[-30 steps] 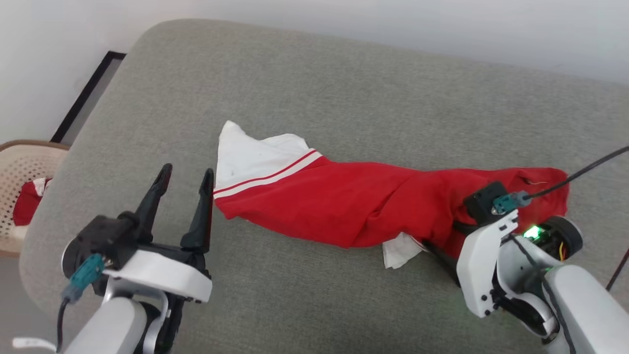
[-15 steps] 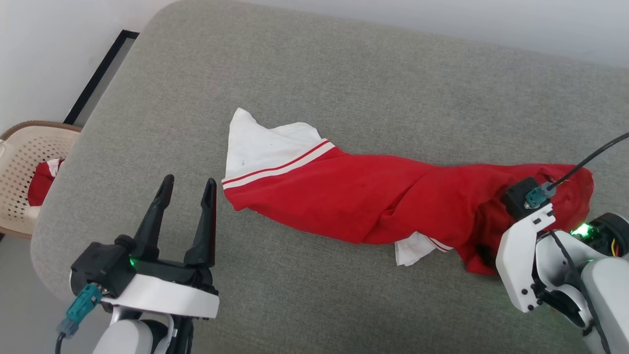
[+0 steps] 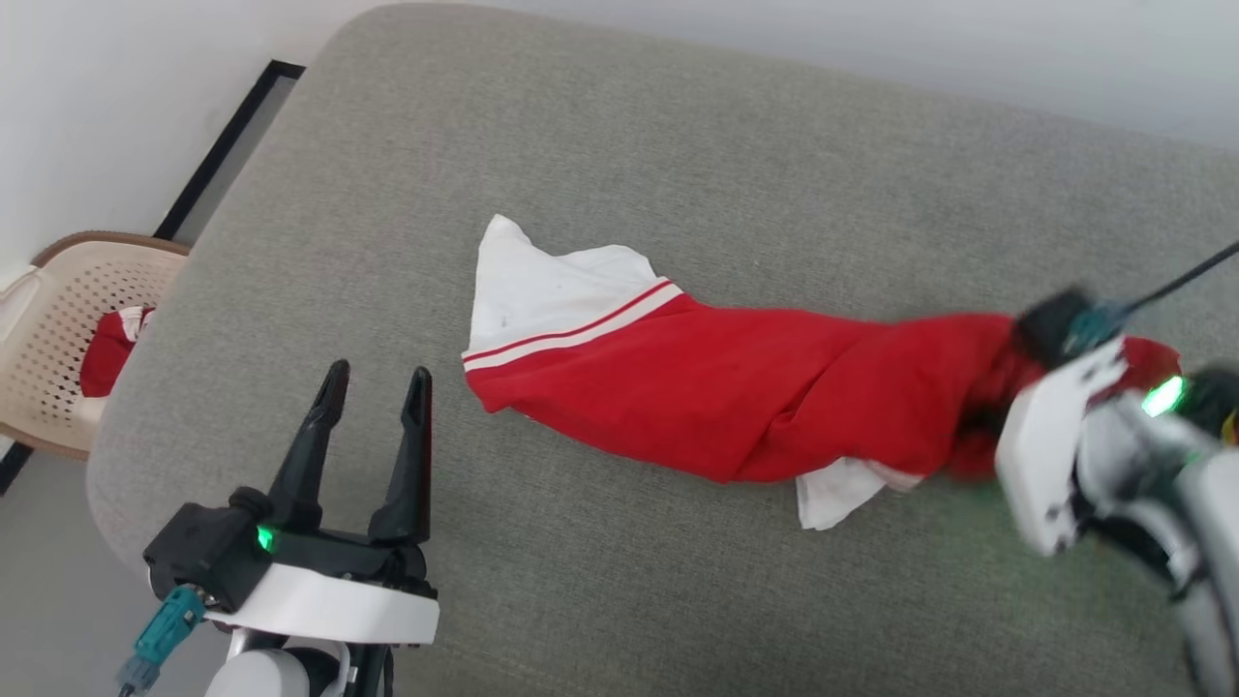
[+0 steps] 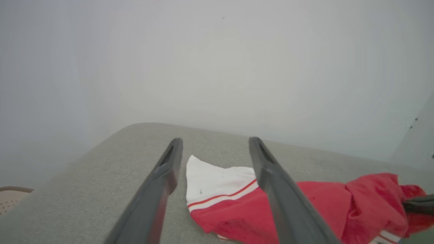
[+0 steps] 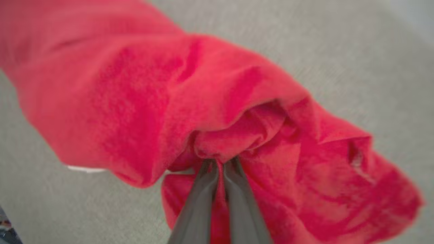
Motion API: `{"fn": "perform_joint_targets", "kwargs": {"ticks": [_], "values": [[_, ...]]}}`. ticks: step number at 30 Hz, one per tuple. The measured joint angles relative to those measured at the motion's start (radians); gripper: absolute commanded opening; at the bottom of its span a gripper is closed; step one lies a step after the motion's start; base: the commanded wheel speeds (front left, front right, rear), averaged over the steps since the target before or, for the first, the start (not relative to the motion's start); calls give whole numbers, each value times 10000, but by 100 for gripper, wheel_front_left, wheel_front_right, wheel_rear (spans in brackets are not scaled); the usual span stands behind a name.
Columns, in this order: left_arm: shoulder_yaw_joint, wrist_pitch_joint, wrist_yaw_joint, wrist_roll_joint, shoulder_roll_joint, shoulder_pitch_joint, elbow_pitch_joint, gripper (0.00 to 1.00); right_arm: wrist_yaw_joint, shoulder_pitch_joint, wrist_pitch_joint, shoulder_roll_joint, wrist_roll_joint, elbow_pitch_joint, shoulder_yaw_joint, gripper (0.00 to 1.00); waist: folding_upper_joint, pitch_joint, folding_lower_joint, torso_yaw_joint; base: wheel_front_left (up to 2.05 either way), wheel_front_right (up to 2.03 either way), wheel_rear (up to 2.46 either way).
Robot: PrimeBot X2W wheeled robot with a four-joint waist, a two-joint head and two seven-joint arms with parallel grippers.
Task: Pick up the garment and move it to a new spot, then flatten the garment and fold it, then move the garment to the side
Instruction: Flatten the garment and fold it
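The red garment (image 3: 755, 397) lies stretched across the grey cushion (image 3: 678, 174), its white sleeve end with striped trim at the left. In the right wrist view my right gripper (image 5: 218, 164) is shut, pinching a bunched fold of the garment (image 5: 135, 98). In the head view that hand is blurred at the garment's right end. My left gripper (image 3: 376, 387) stands open above the cushion, just left of the white sleeve end, touching nothing. Between its spread fingers (image 4: 166, 169) the left wrist view shows the garment (image 4: 305, 206).
A beige perforated plastic basket (image 3: 48, 319) with a red item in it stands off the cushion's left edge. A dark strip runs along the foot of the white wall behind. A black cable (image 3: 1181, 276) runs from the right wrist.
My right gripper has shut on the garment's right end, bunching the cloth. The head camera has shifted, so the scene sits further right. The left gripper stays open.
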Motion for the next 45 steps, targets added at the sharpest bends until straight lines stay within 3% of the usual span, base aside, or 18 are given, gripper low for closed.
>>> {"fn": "perform_joint_targets", "kwargs": {"ticks": [7,11,17,20,22,29,38,45], "values": [[117,0,-198,140,-328,18,36,100,0,-1315,261,-146,-136,-504,-512,0,0,71,1,201,0,0,0],[0,0,-215,148,-502,-92,102,100,0,-2335,-8,-44,-196,314,-328,0,0,271,0,402,0,0,0],[-284,0,-244,132,-673,-427,127,100,0,-3647,-1095,339,-58,2669,545,3,0,523,0,736,0,0,0],[-391,0,-244,82,-688,-508,157,100,-2,-4066,-1461,671,71,3944,918,24,0,611,0,854,0,0,0],[-384,0,-244,65,-685,-538,174,100,0,-4262,-1647,869,105,4579,1103,100,0,605,0,864,0,0,0],[-157,0,-245,63,-564,-478,267,100,2,-4838,-2332,851,500,4920,2002,100,0,282,1,640,0,0,0],[734,0,-245,642,-197,63,483,100,2,-3989,-3340,167,1323,3327,2121,100,0,-448,0,47,0,0,0],[1396,0,-245,961,-226,477,426,100,0,-2140,-3126,-2,1492,1730,1636,100,0,-835,0,-321,0,0,0]]}}
